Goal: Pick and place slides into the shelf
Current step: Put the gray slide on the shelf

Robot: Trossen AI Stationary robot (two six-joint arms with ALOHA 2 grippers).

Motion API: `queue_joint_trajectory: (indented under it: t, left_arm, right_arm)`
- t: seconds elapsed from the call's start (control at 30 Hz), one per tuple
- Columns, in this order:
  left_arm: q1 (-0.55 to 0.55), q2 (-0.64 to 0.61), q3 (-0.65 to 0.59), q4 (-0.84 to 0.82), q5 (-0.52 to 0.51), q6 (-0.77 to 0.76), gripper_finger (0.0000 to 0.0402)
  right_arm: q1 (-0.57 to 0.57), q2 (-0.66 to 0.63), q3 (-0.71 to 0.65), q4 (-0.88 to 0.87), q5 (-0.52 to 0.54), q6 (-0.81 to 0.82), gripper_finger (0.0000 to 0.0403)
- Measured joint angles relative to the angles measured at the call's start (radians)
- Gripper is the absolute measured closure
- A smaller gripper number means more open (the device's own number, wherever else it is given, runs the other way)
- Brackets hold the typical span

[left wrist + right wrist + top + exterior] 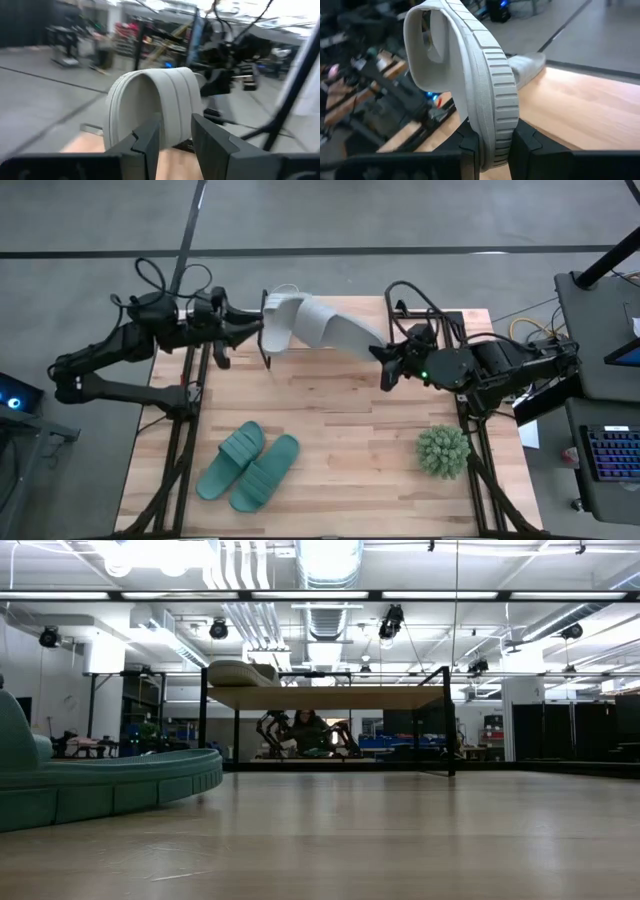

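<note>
My right gripper (385, 365) (492, 150) is shut on a pale grey-white slide (330, 328) (470, 65), which reaches from it toward the table's far left. My left gripper (258, 332) (175, 145) is open at that slide's strap end (160, 100), by the ribbed strap. The second pale slide (240, 673) (526, 65) lies sole-down on the left end of the shelf (330, 697). The teal pair (245, 465) (100, 780) lies side by side on the tabletop near the front left. Neither arm shows in the low view. My right gripper pinches the pale slide's sole at the end away from the strap (495, 142), between its two fingers, which come roughly level from the table's right. The slide stands on its edge, lifted clear, with the strap at its free end. My left gripper: I cannot tell whether its fingers touch the strap.
A spiky green plant ball (443, 450) sits on the tabletop at the right front. Bare wood lies between it and the teal pair. The shelf's thin black legs (447, 720) stand at the table's far side. Desks and a keyboard (610, 455) lie beyond the right edge.
</note>
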Motion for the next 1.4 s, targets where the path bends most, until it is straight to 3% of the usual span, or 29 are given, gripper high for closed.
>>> queue_joint_trajectory:
  t: [0.13, 0.3, 0.77, 1.03, 1.13, 1.3, 1.4]
  left_arm:
    - [0.0, -0.011, -0.005, 0.0, -0.076, 0.046, 0.0307]
    - [-0.003, -0.011, -0.006, 0.0, -0.082, 0.094, 0.0307]
    - [-0.065, 0.039, -0.01, -0.001, -0.146, 0.267, 0.0307]
    - [-0.174, 0.102, -0.01, 0.004, -0.301, 0.488, 0.0307]
    - [-0.218, 0.125, -0.01, 0.004, -0.39, 0.552, 0.0308]
    - [-0.283, 0.166, -0.01, 0.018, -0.447, 0.668, 0.0308]
    - [-0.309, 0.196, -0.01, 0.037, -0.552, 0.701, 0.0308]
  right_arm:
    - [0.0, 0.002, -0.006, 0.001, 0.081, 0.065, 0.0354]
    - [0.001, 0.003, -0.032, 0.003, 0.096, 0.171, 0.0354]
    - [0.018, 0.003, -0.218, 0.058, 0.265, 0.432, 0.0354]
    - [0.018, 0.002, -0.299, 0.254, 0.297, 0.411, 0.0354]
    - [0.018, 0.002, -0.311, 0.275, 0.301, 0.404, 0.0354]
    - [0.018, 0.003, -0.311, 0.282, 0.302, 0.408, 0.0354]
    - [0.018, 0.003, -0.311, 0.302, 0.302, 0.402, 0.0354]
